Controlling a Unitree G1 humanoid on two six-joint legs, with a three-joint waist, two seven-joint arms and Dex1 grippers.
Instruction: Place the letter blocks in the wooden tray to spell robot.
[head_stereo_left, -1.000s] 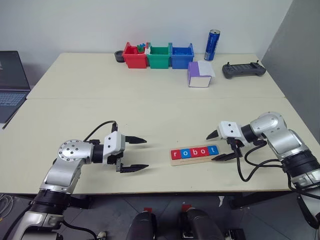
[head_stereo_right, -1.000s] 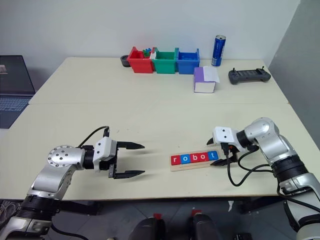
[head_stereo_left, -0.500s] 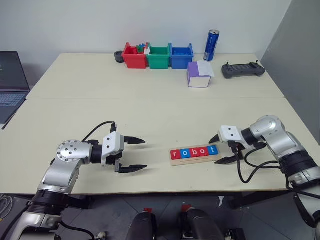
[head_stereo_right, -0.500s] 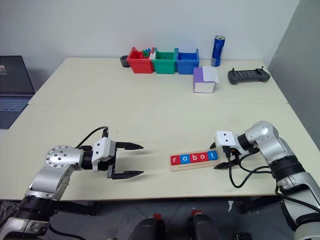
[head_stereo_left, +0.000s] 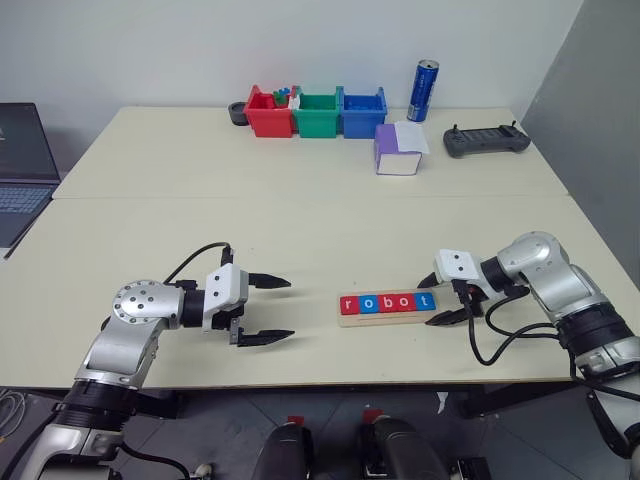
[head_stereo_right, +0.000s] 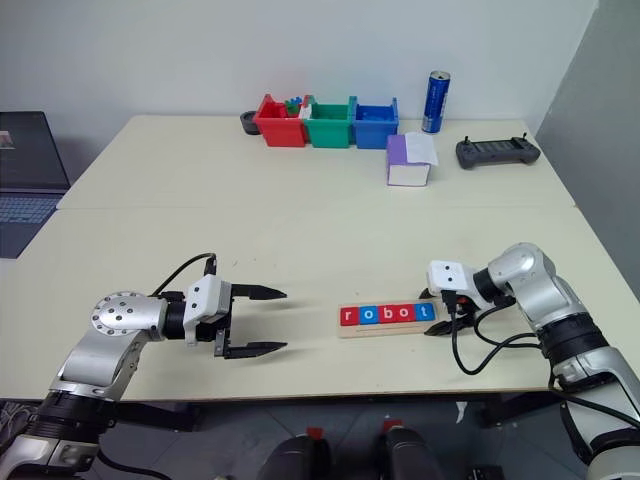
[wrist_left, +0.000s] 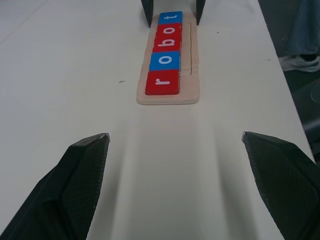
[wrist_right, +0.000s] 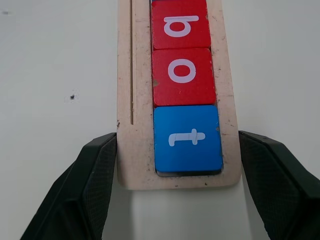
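Left gripper (head_stereo_left: 262, 309): hovered over the near part of the table (head_stereo_left: 300, 230), fingers spread wide with nothing between them, pointing toward the wooden tray from well to its left.
Wooden tray (head_stereo_left: 388, 317): lay flat near the front edge of the table, between the two grippers, its long side running left to right.
Letter blocks (head_stereo_left: 388, 302): five tiles sat in a row on the tray, touching edge to edge; read from the robot's left they were red r, blue o, red b, red o, blue t.
Right gripper (wrist_right: 170, 200): stood at the tray's right end, one finger on each long side of it beside the blue t tile; the near finger (wrist_right: 95, 185) touched the tray's edge, the other looked just at the opposite edge. Whether the fingers actually pressed on the tray could not be told.
Tray groove: a thin lengthwise slot ran along the bare strip of wood beside the tiles.
Purple and white box (head_stereo_left: 400, 148): lay further back on the table, right of centre.
Black controller (head_stereo_left: 487, 140): rested to the right of the box, near the table's far right corner.
Bins (head_stereo_left: 318, 111): red, green and blue bins stood side by side at the far edge.
Blue can (head_stereo_left: 424, 90): stood upright just right of the bins.
Laptop (head_stereo_left: 20, 165): sat open off the table's left side.
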